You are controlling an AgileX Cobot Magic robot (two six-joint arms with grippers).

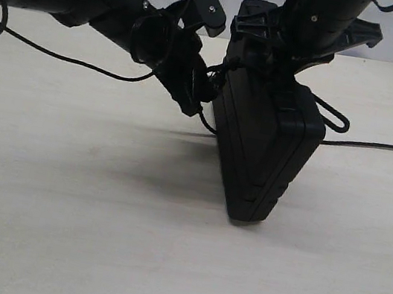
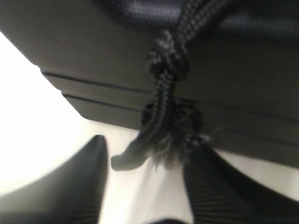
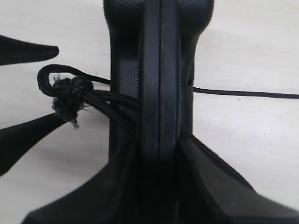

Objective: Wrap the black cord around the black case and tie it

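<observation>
While the flat rectangular matte black plastic case [image 1: 267,151] stands on its narrow edge on the pale table [image 1: 58,207], your right gripper [image 3: 159,186] clamps its upper end, jaws shut on both faces. The long thin black braided cord [image 3: 112,105] runs around it, knotted just beside the face nearest your left arm, its tail frayed. Your left gripper [image 2: 148,158] has its jaws apart on either side of that knot, gripping nothing. Expect the case to be rigid, smooth and ready to tip, and the cord limp but grippy. Take the cord by the frayed tail. No brand, label or writing is readable.
</observation>
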